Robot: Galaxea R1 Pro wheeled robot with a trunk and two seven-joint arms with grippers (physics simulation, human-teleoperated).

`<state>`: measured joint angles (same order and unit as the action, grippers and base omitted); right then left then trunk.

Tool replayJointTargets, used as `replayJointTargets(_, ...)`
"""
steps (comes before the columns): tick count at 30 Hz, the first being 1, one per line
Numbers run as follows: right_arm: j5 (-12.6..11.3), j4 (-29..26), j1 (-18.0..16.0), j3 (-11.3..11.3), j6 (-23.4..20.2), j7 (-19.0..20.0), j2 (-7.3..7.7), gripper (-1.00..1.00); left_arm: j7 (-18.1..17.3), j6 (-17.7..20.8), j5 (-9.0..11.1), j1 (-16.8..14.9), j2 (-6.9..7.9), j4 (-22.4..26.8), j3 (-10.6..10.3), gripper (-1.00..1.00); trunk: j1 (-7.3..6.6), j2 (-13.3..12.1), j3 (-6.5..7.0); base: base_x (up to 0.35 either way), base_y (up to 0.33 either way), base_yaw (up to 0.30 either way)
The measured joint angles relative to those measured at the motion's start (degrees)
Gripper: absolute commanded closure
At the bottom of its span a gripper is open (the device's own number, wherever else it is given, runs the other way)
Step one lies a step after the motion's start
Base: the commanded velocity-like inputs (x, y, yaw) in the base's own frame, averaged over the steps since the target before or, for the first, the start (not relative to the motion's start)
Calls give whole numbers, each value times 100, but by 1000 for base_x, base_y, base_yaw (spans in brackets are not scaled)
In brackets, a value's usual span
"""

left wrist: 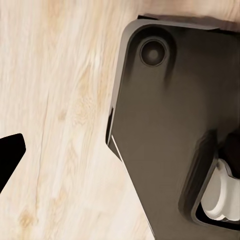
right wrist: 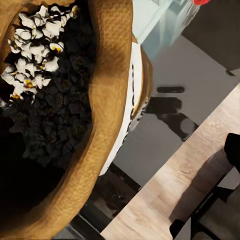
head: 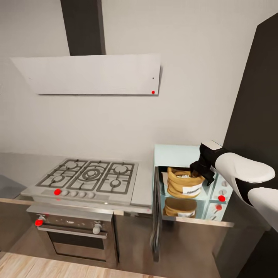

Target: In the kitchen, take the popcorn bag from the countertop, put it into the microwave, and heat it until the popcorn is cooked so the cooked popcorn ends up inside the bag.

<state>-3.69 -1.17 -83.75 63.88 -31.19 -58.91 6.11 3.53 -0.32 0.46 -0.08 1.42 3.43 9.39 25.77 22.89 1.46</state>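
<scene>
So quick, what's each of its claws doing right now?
Left gripper: holding nothing, over the floor.
Right gripper: at the rim of the popcorn bag inside the microwave; whether it grips cannot be told.

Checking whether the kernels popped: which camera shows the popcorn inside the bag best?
The right wrist view: it looks into the popcorn bag, showing white popped popcorn above dark contents. The head view shows the bag in the open microwave, its contents tiny. The left wrist view shows wooden floor.
</scene>
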Motion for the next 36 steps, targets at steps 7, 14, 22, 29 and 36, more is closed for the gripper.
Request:
replayJointTargets(7, 2, 7, 0, -7, -24, 145, -20, -100, 0, -1, -3, 0, 0, 0, 0, -100, 3, -1, 45, -310, 0, 0)
replayJointTargets(14, 21, 5, 0, -209, -399, 1429, -23, -100, 0, 0, 0, 0, 0, 0, 3, -100, 3, -1, 47, -342, 0, 0)
replayJointTargets(22, 89, 344, 11, -4202, 235, 4764, -25, -100, 0, -2, -3, 0, 0, 0, 4, -100, 0, -1, 46, -150, 0, 0)
replayJointTargets(29, 1500, 548, 1074, -4664, 3462, 5800, -24, -100, -1, 0, -2, 0, 0, 1, 4, -100, -1, -1, 45, -1, 0, 0)
replayJointTargets(36, 1593, 550, 2029, -4681, 4897, 6432, -8, -100, -1, 0, -5, 0, -8, 9, 3, -100, 0, -1, 46, -27, 0, 0)
